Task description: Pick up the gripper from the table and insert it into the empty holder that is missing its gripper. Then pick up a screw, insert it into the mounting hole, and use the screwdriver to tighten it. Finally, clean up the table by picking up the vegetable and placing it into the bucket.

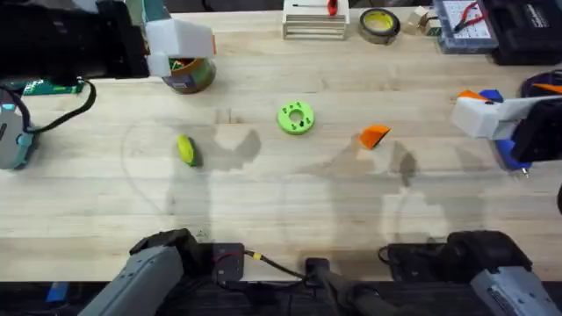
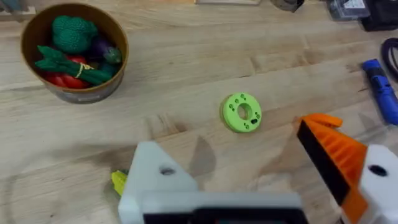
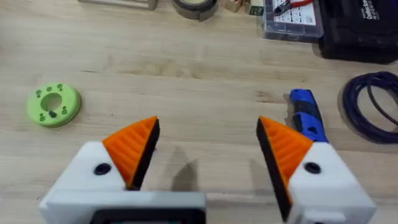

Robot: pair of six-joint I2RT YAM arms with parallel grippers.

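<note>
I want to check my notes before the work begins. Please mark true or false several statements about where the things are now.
1. The gripper lies loose on the table. True.
2. The vegetable is inside the bucket. False: it lies on the table, apart from the bucket.
3. The left gripper lacks one orange finger. True.
4. The right gripper is shut on the screwdriver. False: it is open, holding nothing.
</note>
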